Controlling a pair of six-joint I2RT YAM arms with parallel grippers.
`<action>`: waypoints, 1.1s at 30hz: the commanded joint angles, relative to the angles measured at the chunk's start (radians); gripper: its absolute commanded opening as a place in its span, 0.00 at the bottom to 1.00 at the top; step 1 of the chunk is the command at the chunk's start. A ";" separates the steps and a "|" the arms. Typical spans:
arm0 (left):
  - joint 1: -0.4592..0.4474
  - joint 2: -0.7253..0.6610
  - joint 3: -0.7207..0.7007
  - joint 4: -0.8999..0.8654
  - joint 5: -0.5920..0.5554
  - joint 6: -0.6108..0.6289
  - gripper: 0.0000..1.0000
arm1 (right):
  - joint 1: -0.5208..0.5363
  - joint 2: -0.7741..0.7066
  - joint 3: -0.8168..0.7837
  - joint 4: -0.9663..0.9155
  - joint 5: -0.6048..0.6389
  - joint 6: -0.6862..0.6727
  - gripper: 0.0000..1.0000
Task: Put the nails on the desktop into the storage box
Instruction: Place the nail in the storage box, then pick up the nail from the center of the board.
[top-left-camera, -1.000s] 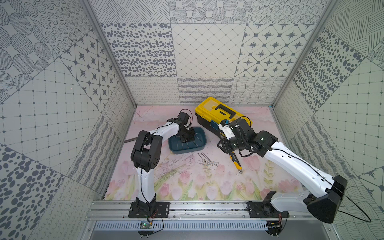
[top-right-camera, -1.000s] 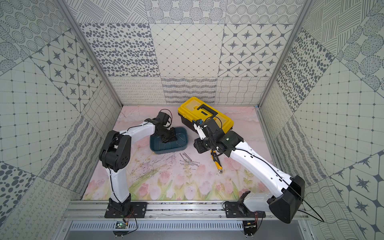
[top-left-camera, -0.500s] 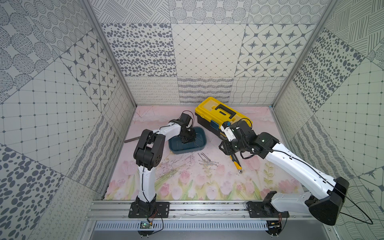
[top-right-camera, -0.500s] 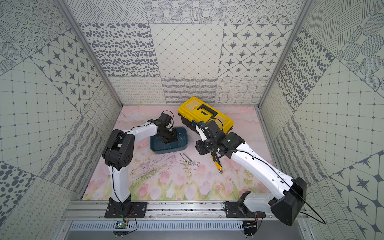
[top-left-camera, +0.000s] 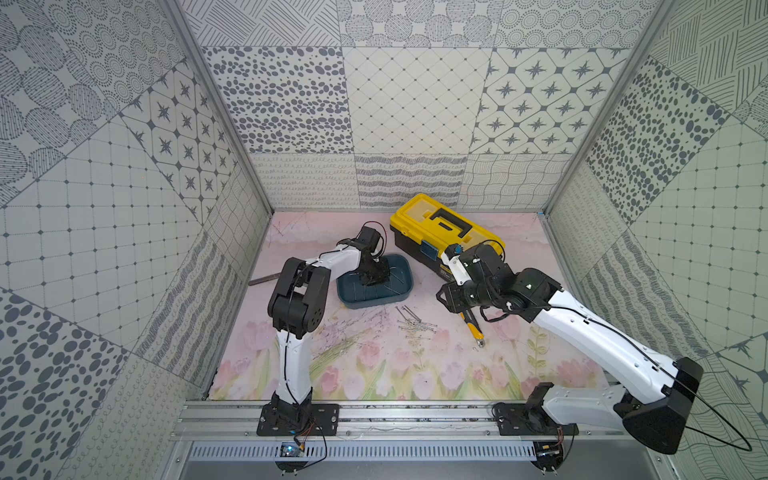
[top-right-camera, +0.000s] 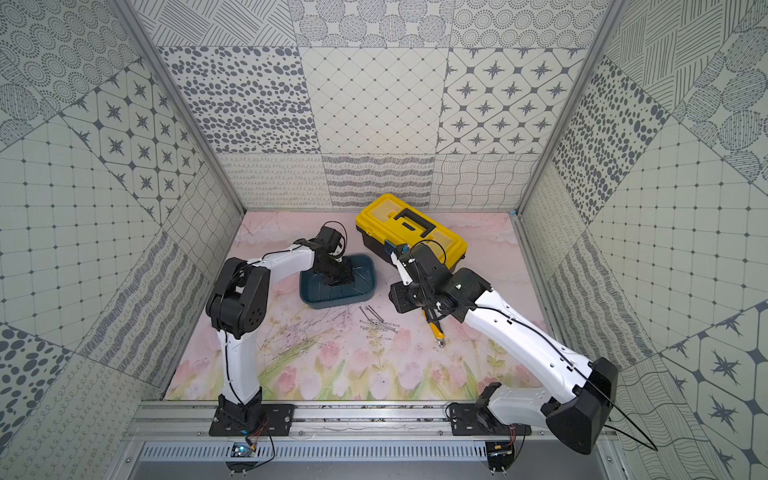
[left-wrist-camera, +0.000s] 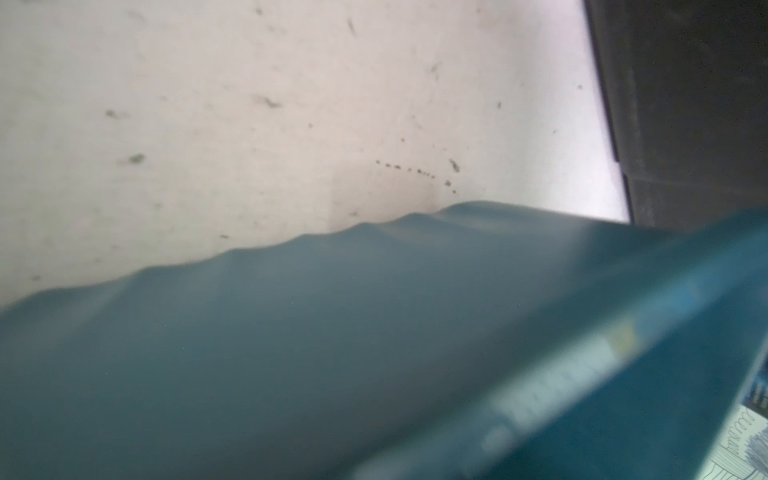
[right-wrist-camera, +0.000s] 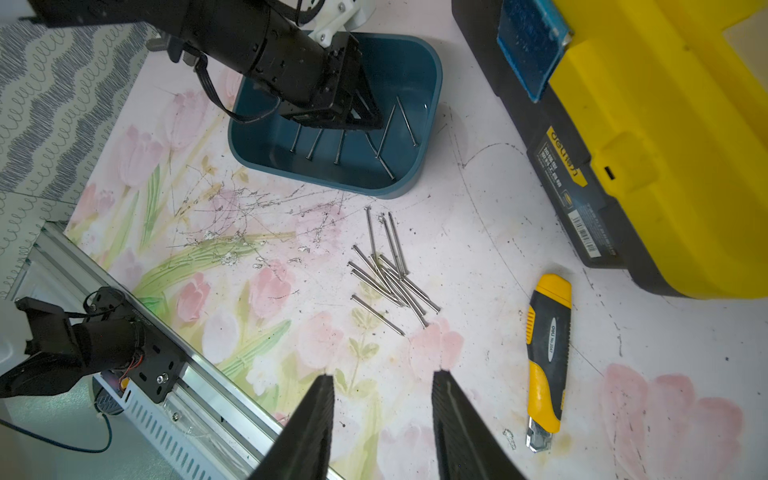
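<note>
A loose pile of grey nails lies on the tulip-printed desktop, just in front of the teal storage box. Several nails lie inside the box. My left gripper points down into the box, and its jaw gap is not readable. The left wrist view shows only the blurred box wall. My right gripper hovers open and empty over the desktop, right of the pile.
A yellow-and-black utility knife lies right of the nails, under the right arm. A yellow-lidded black toolbox stands behind it. A dark metal bar lies by the left wall. The aluminium rail runs along the front edge.
The left gripper stays down inside the storage box. The right arm has shifted only slightly, its jaws still apart. The pile of nails has not moved.
</note>
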 joint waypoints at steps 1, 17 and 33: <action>0.007 -0.035 -0.003 -0.109 0.010 0.014 0.24 | 0.012 -0.024 -0.011 0.014 0.027 0.023 0.44; 0.006 -0.378 -0.090 -0.152 0.059 -0.023 0.29 | 0.027 0.116 0.051 0.097 -0.049 -0.015 0.45; 0.008 -0.874 -0.440 -0.195 0.107 -0.085 0.48 | 0.065 0.402 0.141 0.192 -0.168 -0.040 0.45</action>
